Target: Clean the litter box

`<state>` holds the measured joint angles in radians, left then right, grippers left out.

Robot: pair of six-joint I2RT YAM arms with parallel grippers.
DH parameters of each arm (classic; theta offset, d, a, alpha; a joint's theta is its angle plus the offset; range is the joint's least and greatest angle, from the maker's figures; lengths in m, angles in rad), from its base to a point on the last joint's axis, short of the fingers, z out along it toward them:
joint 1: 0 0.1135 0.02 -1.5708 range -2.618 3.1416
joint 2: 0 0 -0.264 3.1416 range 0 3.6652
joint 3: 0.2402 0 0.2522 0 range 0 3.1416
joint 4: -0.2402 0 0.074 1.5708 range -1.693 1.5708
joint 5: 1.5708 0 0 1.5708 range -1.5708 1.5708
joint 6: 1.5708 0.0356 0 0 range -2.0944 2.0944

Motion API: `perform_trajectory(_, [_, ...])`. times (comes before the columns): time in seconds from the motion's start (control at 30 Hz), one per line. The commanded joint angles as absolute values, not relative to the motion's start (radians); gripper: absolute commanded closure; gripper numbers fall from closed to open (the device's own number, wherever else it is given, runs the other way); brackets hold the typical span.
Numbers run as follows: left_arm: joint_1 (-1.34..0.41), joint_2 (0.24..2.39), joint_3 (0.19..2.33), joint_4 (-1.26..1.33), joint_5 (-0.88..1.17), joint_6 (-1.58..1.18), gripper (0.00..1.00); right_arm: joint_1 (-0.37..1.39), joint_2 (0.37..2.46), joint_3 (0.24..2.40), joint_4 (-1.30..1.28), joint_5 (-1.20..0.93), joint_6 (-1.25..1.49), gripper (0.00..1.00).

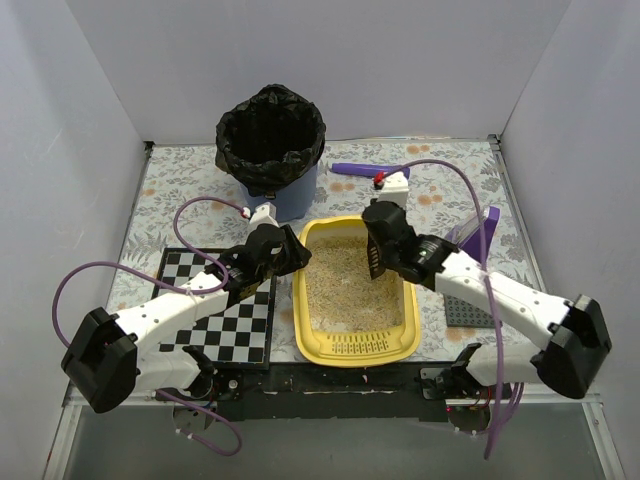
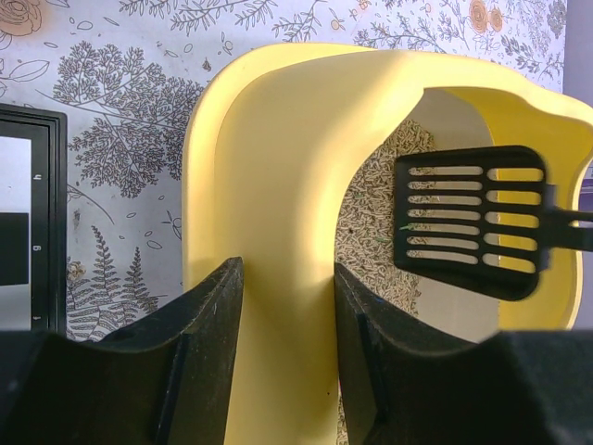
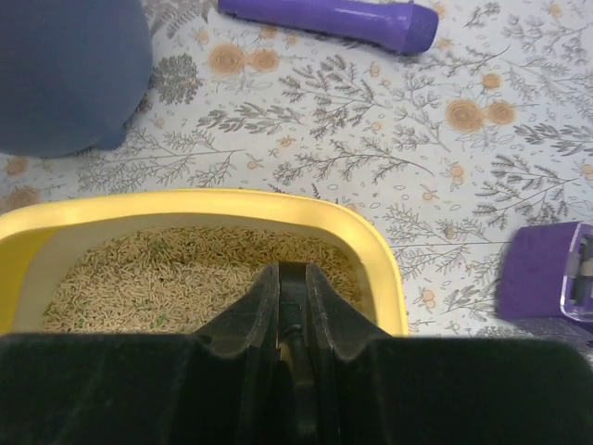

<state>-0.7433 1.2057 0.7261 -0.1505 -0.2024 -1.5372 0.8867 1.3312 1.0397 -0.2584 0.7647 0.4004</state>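
Note:
The yellow litter box (image 1: pixel 355 347) sits in the middle of the table with beige litter (image 1: pixel 345 285) in it. My left gripper (image 1: pixel 297 254) straddles the box's left wall, and the yellow wall (image 2: pixel 278 185) fills the gap between its fingers (image 2: pixel 211 306). My right gripper (image 1: pixel 380 243) is shut on the handle of a black slotted scoop (image 1: pixel 374 264), holding it over the far right of the litter. In the left wrist view the scoop head (image 2: pixel 473 222) hangs above the litter. The right wrist view shows the handle (image 3: pixel 293 287) between the fingers and the box's far rim (image 3: pixel 185 204).
A blue bin with a black bag (image 1: pixel 272 135) stands behind the box. A purple bar (image 1: pixel 360 170) lies at the back. A chessboard (image 1: pixel 225 315) lies at left. A purple object (image 1: pixel 480 232) and a grey plate (image 1: pixel 465 310) lie at right.

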Motion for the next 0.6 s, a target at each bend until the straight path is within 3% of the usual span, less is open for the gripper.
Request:
perform_trajectory(0.0, [-0.747, 1.163, 0.724, -0.149, -0.195, -1.546, 0.69, 0.881, 1.163, 0.973, -0.125, 0.731, 0.327, 0.99])
perform_trajectory(0.2, [-0.747, 1.155, 0.735, -0.155, -0.195, -1.536, 0.57, 0.881, 1.08, 0.917, -0.063, 0.571, 0.33, 0.99])
perform_trajectory(0.4, [-0.749, 1.132, 0.741, -0.164, -0.179, -1.517, 0.02, 0.881, 1.089, 0.882, -0.048, 0.379, 0.383, 0.99])
perform_trajectory(0.57, [-0.747, 1.105, 0.744, -0.193, -0.202, -1.511, 0.02, 0.881, 1.101, 0.864, -0.055, 0.071, 0.382, 0.99])
